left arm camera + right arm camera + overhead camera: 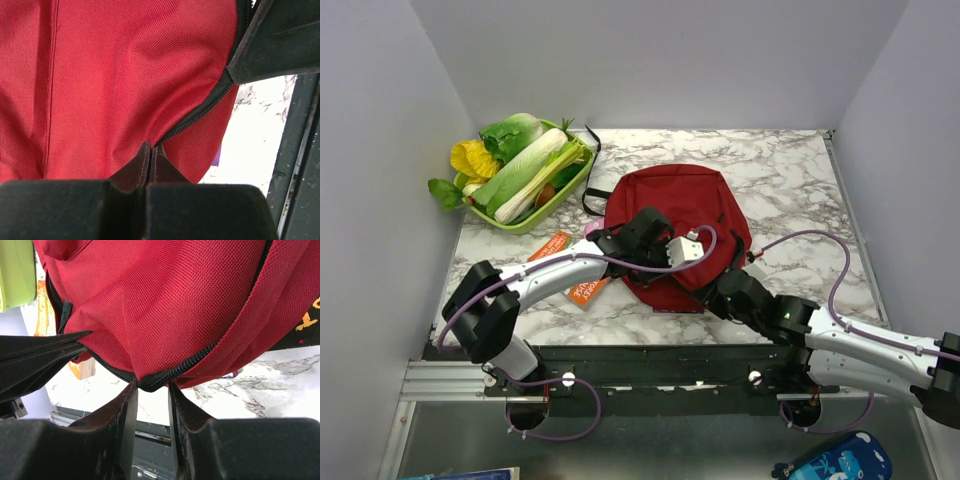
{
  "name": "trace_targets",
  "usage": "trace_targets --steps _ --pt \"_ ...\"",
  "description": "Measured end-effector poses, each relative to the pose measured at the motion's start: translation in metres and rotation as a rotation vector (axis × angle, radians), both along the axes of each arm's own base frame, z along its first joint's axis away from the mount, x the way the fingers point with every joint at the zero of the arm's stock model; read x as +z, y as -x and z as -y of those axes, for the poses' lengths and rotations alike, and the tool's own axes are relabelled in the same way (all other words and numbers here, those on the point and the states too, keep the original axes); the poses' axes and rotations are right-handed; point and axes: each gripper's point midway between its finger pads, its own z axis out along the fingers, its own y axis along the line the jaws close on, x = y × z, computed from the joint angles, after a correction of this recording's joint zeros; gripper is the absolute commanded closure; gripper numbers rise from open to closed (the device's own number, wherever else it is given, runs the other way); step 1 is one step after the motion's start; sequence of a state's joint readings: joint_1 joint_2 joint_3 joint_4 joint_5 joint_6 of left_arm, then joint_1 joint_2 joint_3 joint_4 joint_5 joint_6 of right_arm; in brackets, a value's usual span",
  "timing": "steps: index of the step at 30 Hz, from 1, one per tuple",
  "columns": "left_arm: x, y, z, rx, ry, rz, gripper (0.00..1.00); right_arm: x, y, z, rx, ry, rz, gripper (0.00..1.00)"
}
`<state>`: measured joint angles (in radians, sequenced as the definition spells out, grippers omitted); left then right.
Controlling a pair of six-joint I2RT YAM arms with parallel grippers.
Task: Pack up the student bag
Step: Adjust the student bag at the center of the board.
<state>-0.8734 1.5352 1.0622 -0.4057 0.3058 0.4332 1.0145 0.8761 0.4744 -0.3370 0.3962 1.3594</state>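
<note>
Top: student bag [670, 205] lay mid-table, vegetable basket [535, 215] at ten o'clock. Left wrist: left gripper [150, 151] closed tight beside the zipper [200, 112]. Right wrist: right gripper [151, 386] open at the bag's zipper fold. Opening step, I'd judge; next calls for spreading the mouth

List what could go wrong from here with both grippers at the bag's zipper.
1. The left gripper is shut at the zipper with hardly any fabric between its tips; a pull may slip off the student bag.
2. The right gripper is open at only a small fold of zipper edge and may lose it.
3. Tugging may drag the bag onto the orange packet beside it.
</note>
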Motion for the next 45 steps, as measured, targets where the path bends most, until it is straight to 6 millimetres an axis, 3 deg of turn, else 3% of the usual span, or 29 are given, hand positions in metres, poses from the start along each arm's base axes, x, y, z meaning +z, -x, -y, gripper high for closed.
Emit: trace_targets --steps 3,13,25,34,45 --pt "0.004 -0.001 0.0 0.013 0.014 -0.043 1.0 0.0 0.001 0.001 -0.001 -0.005 0.003 0.46" --pt "0.019 -0.002 -0.006 0.067 0.087 -0.204 1.0 0.011 0.001 0.007 0.013 -0.009 0.052 0.35" --pt "0.029 0.01 -0.006 0.073 0.132 -0.292 1.0 0.01 -0.002 0.018 0.003 0.042 0.081 0.36" --pt "0.04 0.01 -0.009 0.09 0.172 -0.323 0.97 -0.014 0.002 0.026 -0.015 0.109 0.026 0.37" --pt "0.053 0.015 -0.005 0.088 0.214 -0.388 0.82 -0.026 0.003 0.03 -0.031 0.134 0.002 0.41"
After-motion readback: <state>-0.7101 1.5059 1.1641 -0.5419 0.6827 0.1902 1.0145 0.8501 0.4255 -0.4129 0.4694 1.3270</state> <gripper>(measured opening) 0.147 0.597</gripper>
